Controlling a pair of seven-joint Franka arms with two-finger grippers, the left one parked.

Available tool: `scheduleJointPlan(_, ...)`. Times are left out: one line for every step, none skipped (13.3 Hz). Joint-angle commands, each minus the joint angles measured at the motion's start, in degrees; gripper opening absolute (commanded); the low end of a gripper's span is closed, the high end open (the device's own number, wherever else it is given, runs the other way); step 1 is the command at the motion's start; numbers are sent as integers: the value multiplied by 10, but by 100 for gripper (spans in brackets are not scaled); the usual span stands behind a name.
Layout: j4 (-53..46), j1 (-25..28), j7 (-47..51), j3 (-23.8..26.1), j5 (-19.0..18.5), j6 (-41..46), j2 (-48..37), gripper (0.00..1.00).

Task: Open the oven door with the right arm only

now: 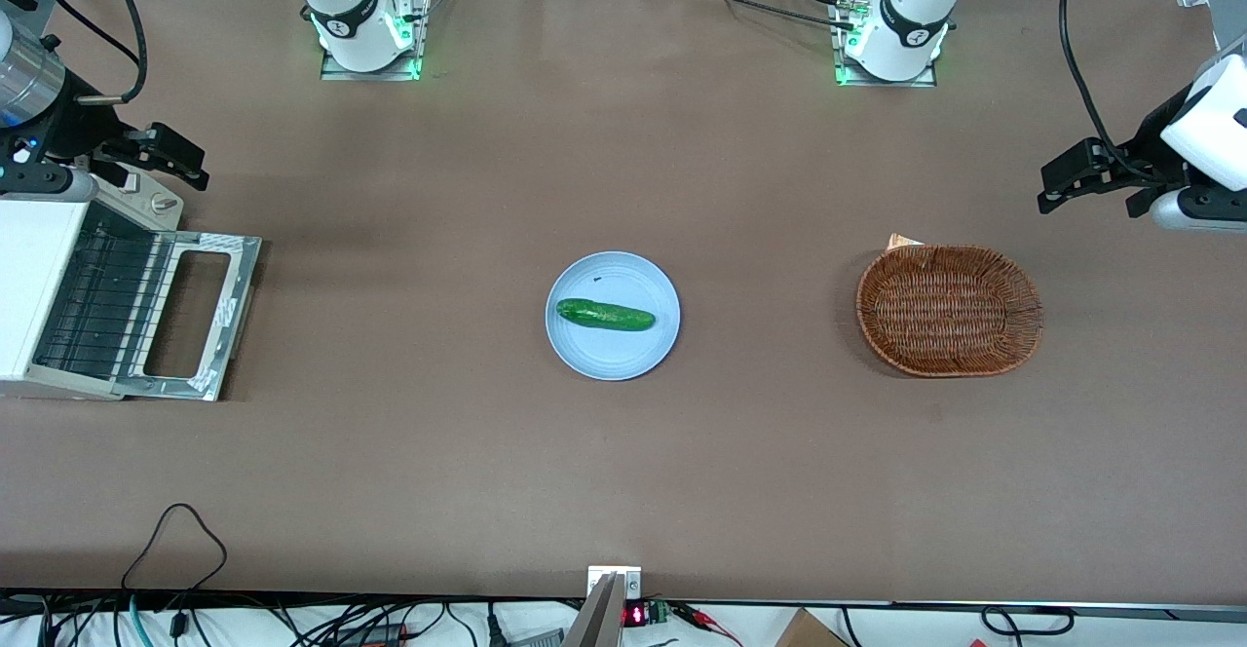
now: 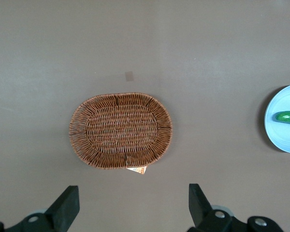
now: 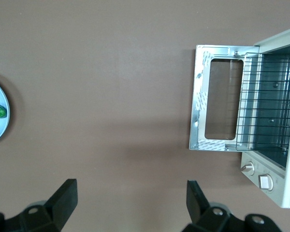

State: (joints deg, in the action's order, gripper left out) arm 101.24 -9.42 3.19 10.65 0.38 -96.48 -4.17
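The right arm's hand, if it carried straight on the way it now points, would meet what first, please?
Most likely bare table. The hand, fingers open, points down at brown tabletop beside the oven door, which already lies folded flat. Nothing shows between its fingers, though its height is unclear.

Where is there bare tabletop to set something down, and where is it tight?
Free: the wide stretch between the lowered oven door and the plate, the gap between plate and basket, and the whole strip nearer the front camera. Tight: around the oven, where the right arm's hand, fingers open, hovers above it.
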Motion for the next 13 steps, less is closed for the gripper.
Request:
scheduleJointPlan(4, -6, -25, 0, 15, 6, -11, 100)
scheduleJointPlan(5, -5, -25, 0, 15, 6, -12, 100)
scheduleJointPlan(5, -5, -27, 0, 16, 7, -15, 100)
scheduleJointPlan(5, -5, -29, 0, 16, 9, -16, 100)
scheduleJointPlan(4, -4, -25, 0, 27, 8, -16, 100)
scheduleJointPlan(4, -4, -27, 1, 30, 7, -16, 100)
scheduleJointPlan(4, -2, -30, 2, 27, 3, -16, 100)
scheduleJointPlan(4, -2, -31, 2, 26, 3, -16, 100)
scheduleJointPlan(4, -2, -31, 2, 26, 3, -16, 100)
scheduleJointPlan(4, -2, -30, 2, 26, 2, -15, 100)
scheduleJointPlan(4, -2, -31, 2, 26, 2, -15, 100)
scheduleJointPlan(4, -2, -33, 2, 26, 2, -15, 100)
scheduleJointPlan(4, -2, -31, 2, 26, 3, -15, 100)
